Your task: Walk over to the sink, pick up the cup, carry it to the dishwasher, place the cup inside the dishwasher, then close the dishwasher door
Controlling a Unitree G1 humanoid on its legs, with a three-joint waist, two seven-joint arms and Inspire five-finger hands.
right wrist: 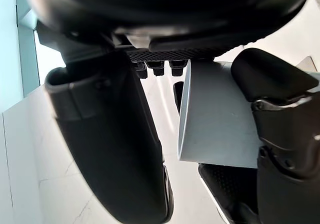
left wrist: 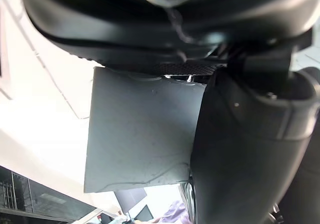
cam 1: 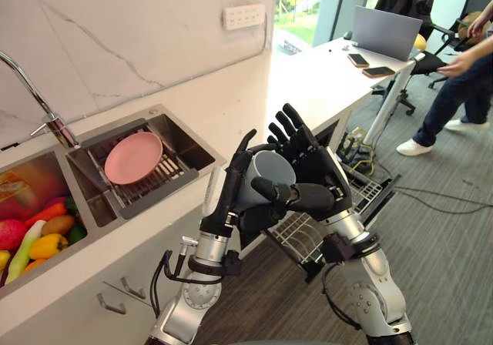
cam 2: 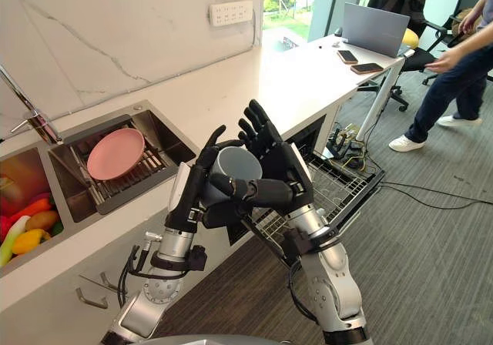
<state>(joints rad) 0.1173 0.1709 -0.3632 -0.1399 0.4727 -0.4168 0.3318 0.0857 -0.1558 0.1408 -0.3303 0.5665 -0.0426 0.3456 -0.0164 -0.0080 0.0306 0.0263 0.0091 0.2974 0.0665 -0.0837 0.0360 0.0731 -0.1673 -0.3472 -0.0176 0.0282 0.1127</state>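
The grey cup (cam 1: 266,168) is up in the air, out of the sink (cam 1: 191,143). The left robot hand holds it. It is tilted, with its open mouth turned up.

The left robot hand (cam 1: 225,199) is wrapped round one side of the cup, with its palm pressed flat on it. The right robot hand (cam 1: 320,172) is open at the other side. Its fingers stand up behind the cup and its thumb lies across the front. So only the left robot hand is grasping the cup.

Just below the cup is the dishwasher rack (cam 2: 339,183). It is pulled out, and it looks bare. The bench (cam 1: 308,91) is right beside it. A pink plate (cam 1: 133,158) sits on a wire tray in the sink, and toy fruit and vegetables (cam 1: 38,237) fill the other bowl of the sink.

I think the cup is most of the way there. It needs to go down into the rack next.

What could go wrong? The cup is smooth and round. If the left robot hand lets go too soon, the cup could roll out of the other one and drop onto the wires or the floor. If the cup goes down on its side, it could roll about in the rack. The arms could also bump the rack's edge on the way down. The door may not shut if the rack is left pulled out. A person (cam 1: 462,75) stands well apart, by a laptop (cam 1: 385,31).
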